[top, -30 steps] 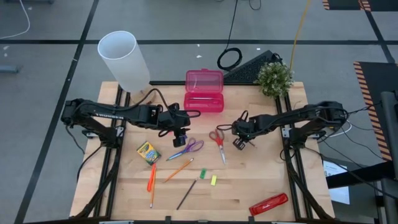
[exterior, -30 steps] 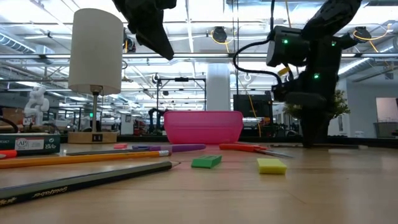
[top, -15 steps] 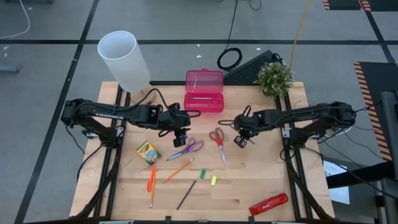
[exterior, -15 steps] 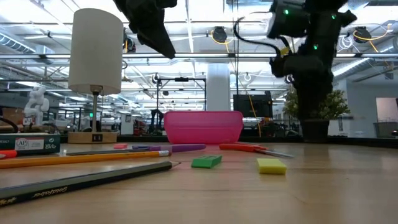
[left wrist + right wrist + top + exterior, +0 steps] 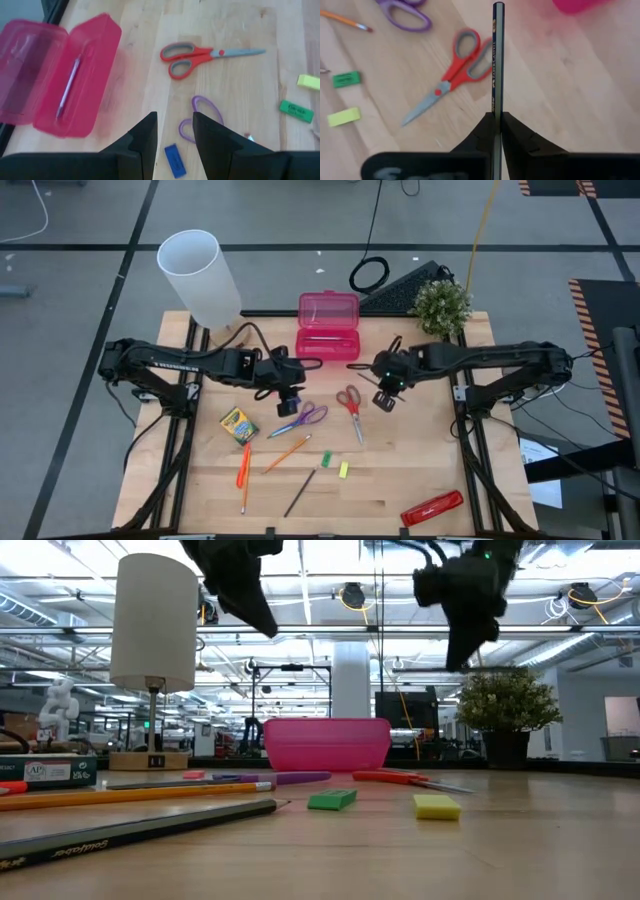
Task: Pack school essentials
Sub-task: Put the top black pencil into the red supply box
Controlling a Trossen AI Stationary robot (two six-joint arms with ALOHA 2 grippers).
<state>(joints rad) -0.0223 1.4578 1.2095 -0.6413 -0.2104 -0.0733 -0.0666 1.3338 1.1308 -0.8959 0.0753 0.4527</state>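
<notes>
My right gripper point(image 5: 497, 125) hangs above the table to the right of the red scissors point(image 5: 350, 402), shut on a dark pencil point(image 5: 497, 60). My left gripper point(image 5: 174, 137) hovers open and empty over the purple scissors point(image 5: 305, 418) and a blue eraser point(image 5: 175, 160). Lying flat on the table are a crayon box point(image 5: 238, 424), an orange pencil point(image 5: 288, 452), another dark pencil point(image 5: 300, 493), a green eraser point(image 5: 326, 459) and a yellow eraser point(image 5: 343, 469). A thin pen point(image 5: 67, 85) lies inside the case. My right gripper pinches the dark pencil between its two fingers, by its middle stretch point(image 5: 497, 111). The rest of the pencil sticks out on both sides of the tips, one end point(image 5: 498, 6) pointing toward the table's left. It is lifted clear of the table.
A white cylinder point(image 5: 198, 275) stands at the far left corner and a small plant point(image 5: 441, 305) at the far right. A long red bar point(image 5: 432, 507) lies near the front right. Bare wood lies right of the red scissors.
My right gripper has risen from table height with the dark pencil and gone toward the far edge and the pink case. The pencil is now clear of the table.
</notes>
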